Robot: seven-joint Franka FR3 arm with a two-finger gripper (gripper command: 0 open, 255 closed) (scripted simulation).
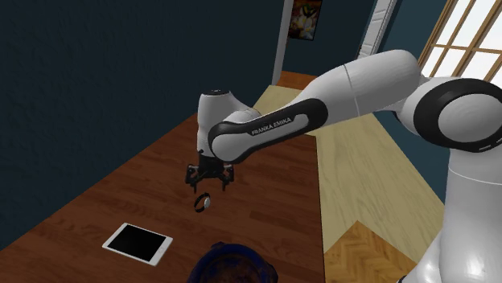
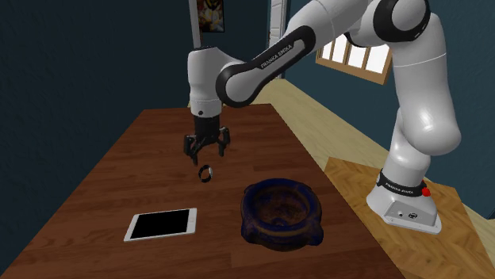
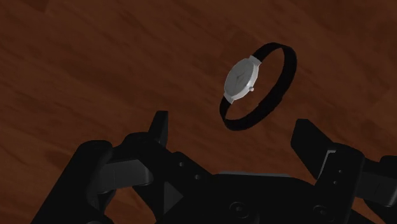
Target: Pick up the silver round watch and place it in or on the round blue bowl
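Fingers [image 3: 159, 127] apart, my black gripper [image 2: 208, 149] hovers over the silver round black-strapped watch [image 3: 242, 77]; nothing grasped. Lifting it into the round blue bowl [image 2: 274, 230] remains.

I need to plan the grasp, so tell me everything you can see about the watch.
The watch has a round silver case with a pale grey dial, a small crown on its side, and a thin black strap closed into a loop. It sits on the brown wooden table, apparently propped on the edge of its strap rather than flat. The open gripper hangs just above it without touching; nothing else touches it.
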